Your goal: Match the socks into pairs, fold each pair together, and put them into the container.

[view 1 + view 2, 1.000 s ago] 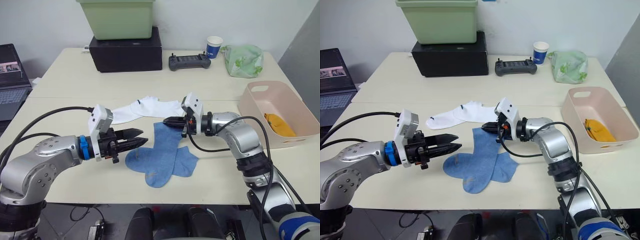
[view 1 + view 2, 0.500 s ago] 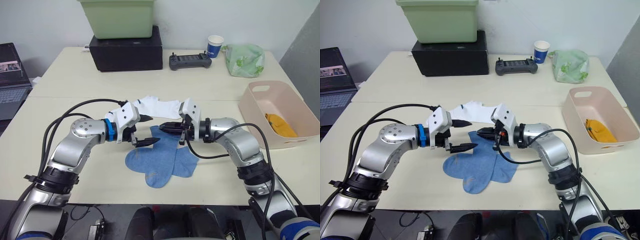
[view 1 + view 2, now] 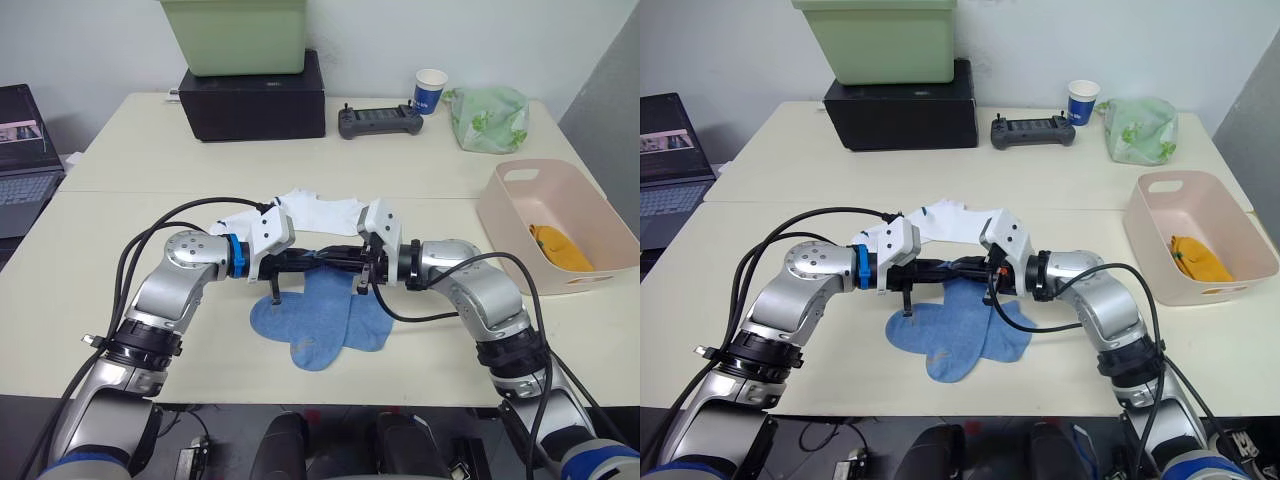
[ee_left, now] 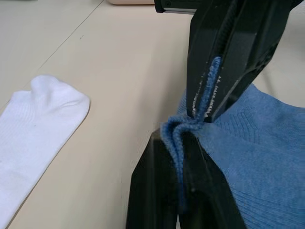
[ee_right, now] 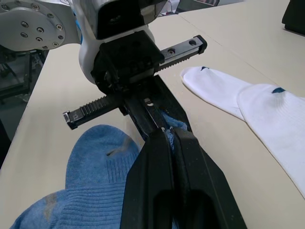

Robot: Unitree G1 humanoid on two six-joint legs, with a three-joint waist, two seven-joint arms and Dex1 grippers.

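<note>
Two light blue socks [image 3: 325, 325] lie overlapped at the table's front middle, their upper edge lifted. My left gripper [image 3: 316, 257] and right gripper [image 3: 329, 256] meet tip to tip over that edge. The left wrist view shows my left gripper [image 4: 180, 143] shut on the blue fold, and the right gripper [image 4: 209, 83] shut on the same edge just beyond. Behind them lie two white socks [image 3: 320, 212]. The pink container [image 3: 545, 170] stands at the right with an orange sock [image 3: 560, 250] inside.
At the back stand a light green bin [image 3: 238, 35] on a black box [image 3: 252, 100], a controller [image 3: 375, 123], a paper cup [image 3: 430, 92] and a pale green bag [image 3: 487, 118]. A laptop [image 3: 20, 150] sits at the far left.
My left gripper swung right from the front left to the blue socks' upper edge, opened wide, then shut on it. The right gripper kept its grip and shifted slightly left.
</note>
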